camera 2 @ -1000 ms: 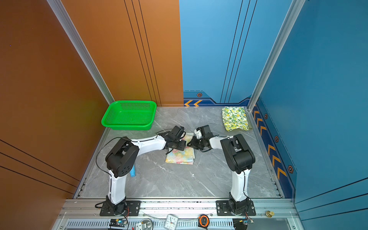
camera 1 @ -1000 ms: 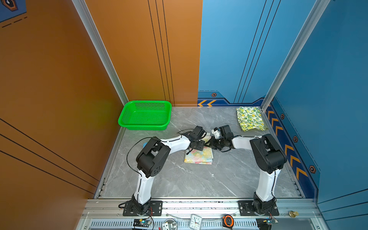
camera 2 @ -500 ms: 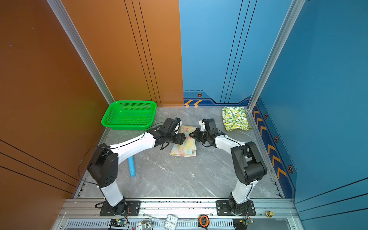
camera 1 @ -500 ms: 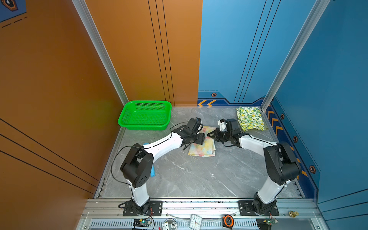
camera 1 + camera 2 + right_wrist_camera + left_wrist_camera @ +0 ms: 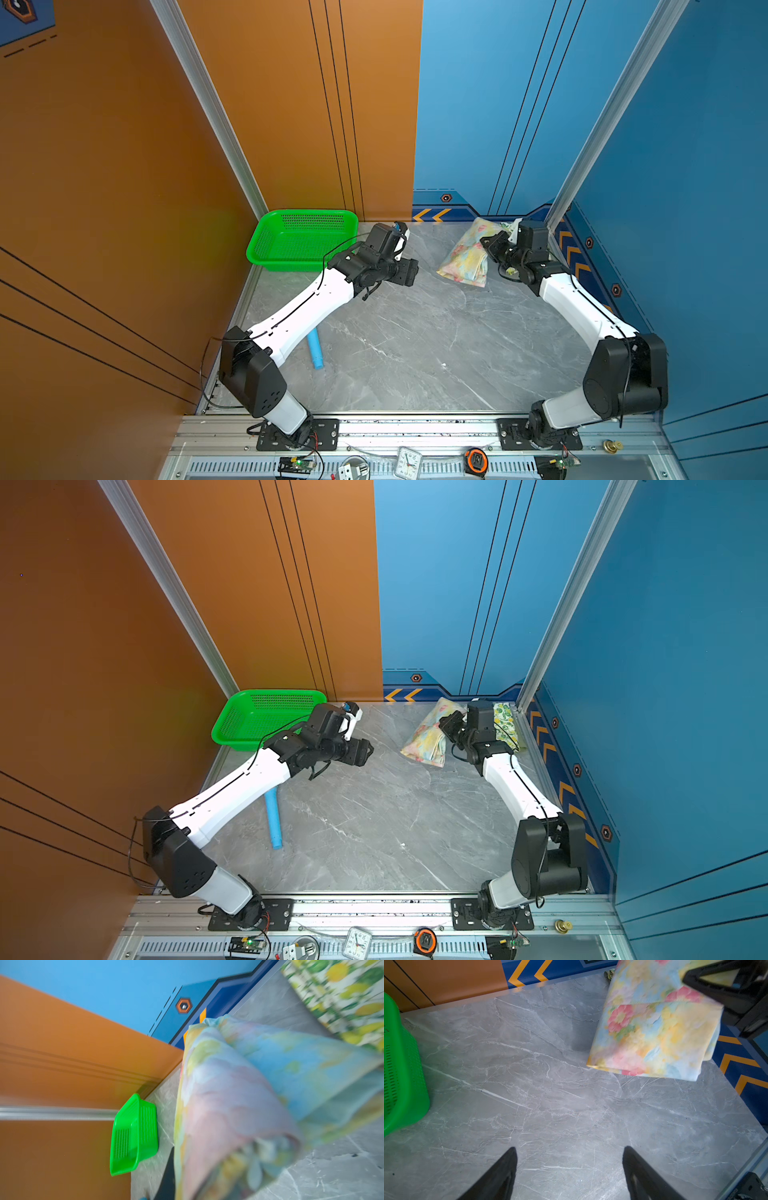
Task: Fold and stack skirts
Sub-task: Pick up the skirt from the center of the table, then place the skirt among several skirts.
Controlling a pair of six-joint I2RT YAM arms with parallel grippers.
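Observation:
The folded pastel skirt with pink flowers (image 5: pixel 463 259) (image 5: pixel 426 739) hangs tilted at the back right, clamped at one edge by my right gripper (image 5: pixel 488 243) (image 5: pixel 446 723), which is shut on it. In the right wrist view the cloth (image 5: pixel 239 1095) covers the jaws except one black finger (image 5: pixel 168 1174). The lemon-print skirt (image 5: pixel 505 725) (image 5: pixel 349 995) lies just behind it by the right wall, partly hidden by the wrist. My left gripper (image 5: pixel 411 272) (image 5: pixel 570 1149) stands open and empty over bare table, well to the left of the pastel skirt (image 5: pixel 654 1039).
A green perforated basket (image 5: pixel 307 212) (image 5: pixel 249 742) (image 5: pixel 404 1084) stands at the back left, close behind the left wrist. A light-blue tube lies under the left forearm. Walls close in the grey marble table (image 5: pixel 415 340) at the back and sides.
The right gripper has carried the pastel skirt from mid-table to the back right, beside the lemon skirt. The left gripper has come off the skirt, opened wider and stayed near the basket.

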